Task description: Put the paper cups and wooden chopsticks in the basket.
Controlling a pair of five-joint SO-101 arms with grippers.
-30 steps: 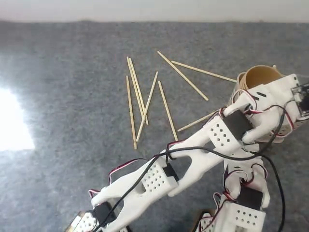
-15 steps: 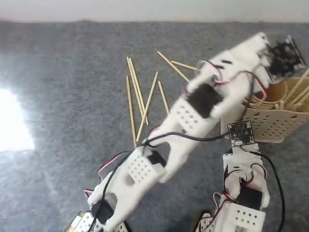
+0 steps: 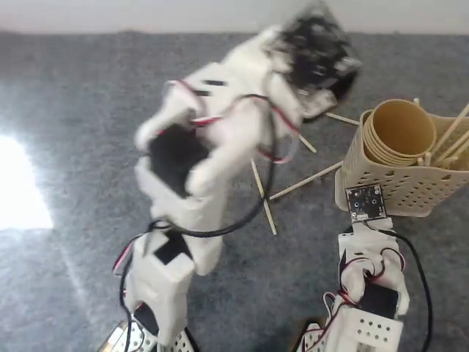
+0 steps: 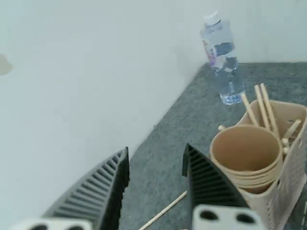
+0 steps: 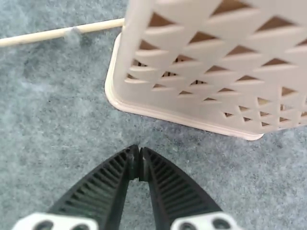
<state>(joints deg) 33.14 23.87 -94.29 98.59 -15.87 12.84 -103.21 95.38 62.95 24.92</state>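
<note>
A stack of paper cups (image 3: pixel 399 132) stands inside the beige basket (image 3: pixel 410 192) at the right, with several wooden chopsticks (image 3: pixel 448 139) leaning beside it. Four loose chopsticks (image 3: pixel 304 182) lie on the grey carpet left of the basket; others are hidden under the raised left arm. My left gripper (image 3: pixel 322 55) is high up at the back, left of the basket. In the left wrist view it (image 4: pixel 156 165) is open and empty, with the cups (image 4: pixel 247 153) in the basket beyond it. My right gripper (image 5: pixel 139 158) is shut, low on the carpet just before the basket's wall (image 5: pixel 206 72).
A clear plastic bottle (image 4: pixel 221 57) stands by the white wall behind the basket. One chopstick (image 5: pixel 62 32) lies on the carpet by the basket's corner. The right arm's base (image 3: pixel 366 301) sits at the near right. Open carpet spreads to the left.
The left arm has swung up and leftward away from the basket, uncovering the cups inside it and covering most of the loose chopsticks. The right arm has not moved.
</note>
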